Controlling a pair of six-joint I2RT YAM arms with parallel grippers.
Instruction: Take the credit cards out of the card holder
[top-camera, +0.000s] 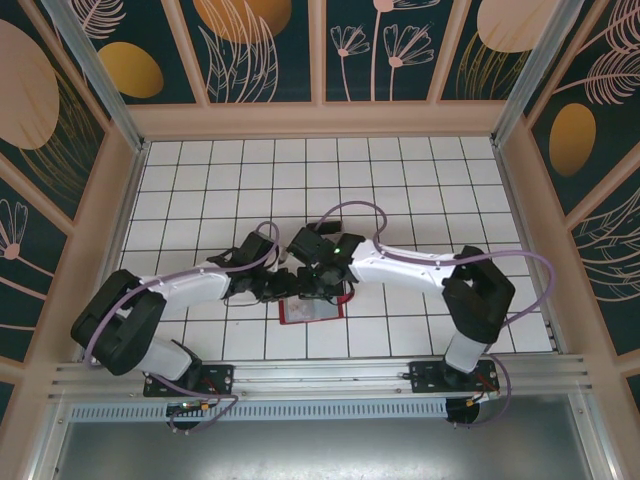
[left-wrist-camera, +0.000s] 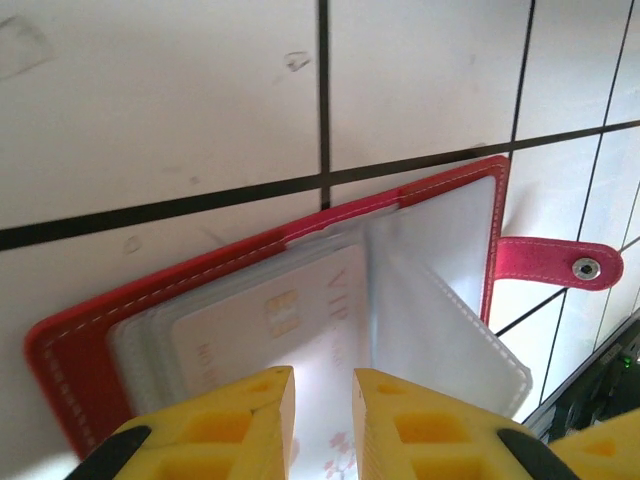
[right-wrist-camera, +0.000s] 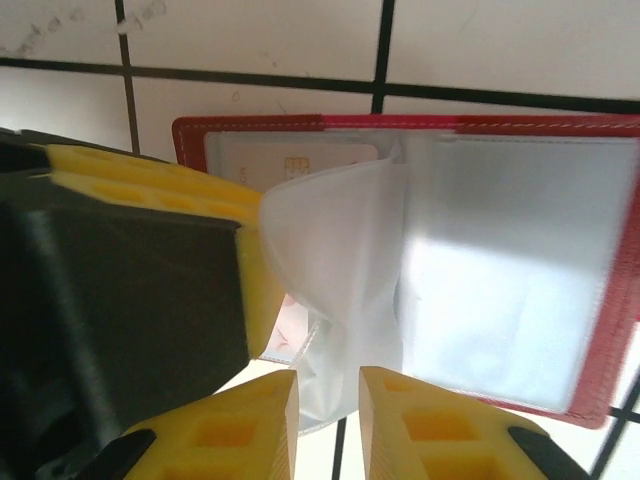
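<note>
Status: early stage, with no card extracted on the evidence available.

The card holder (top-camera: 312, 312) lies opened flat on the tiled bench (top-camera: 400, 180), just in front of the two arm bases and between them. Its snap tab (left-wrist-camera: 555, 265) is undone and lies out to one side. The clear plastic sleeves are exposed.

One pale credit card (left-wrist-camera: 290, 320) with a gold chip sits fully inside its sleeve, and it also shows in the right wrist view (right-wrist-camera: 270, 160). No card lies loose on the bench in any view. Whether more cards sit in the other sleeves cannot be made out.

Left tool (left-wrist-camera: 322, 410): the jaws are nearly together, leaving a narrow slot directly over the near edge of the carded sleeve. One of its fingers (right-wrist-camera: 150, 185) bears against that side of the holder. Whether it is pinching the sleeve or the card I cannot tell.

Right tool (right-wrist-camera: 327, 410): it shows the same narrow slot. A loose empty sleeve leaf (right-wrist-camera: 340, 260) stands curled up off the holder and runs down into the slot, but whether it is actually clamped I cannot tell.

Done: holder unsnapped, opened and sleeves fanned.
Outstanding: every card. My assessment is that the leaf is being kept aside to clear access to the chip card — withdrawal itself is not yet begun.
</note>
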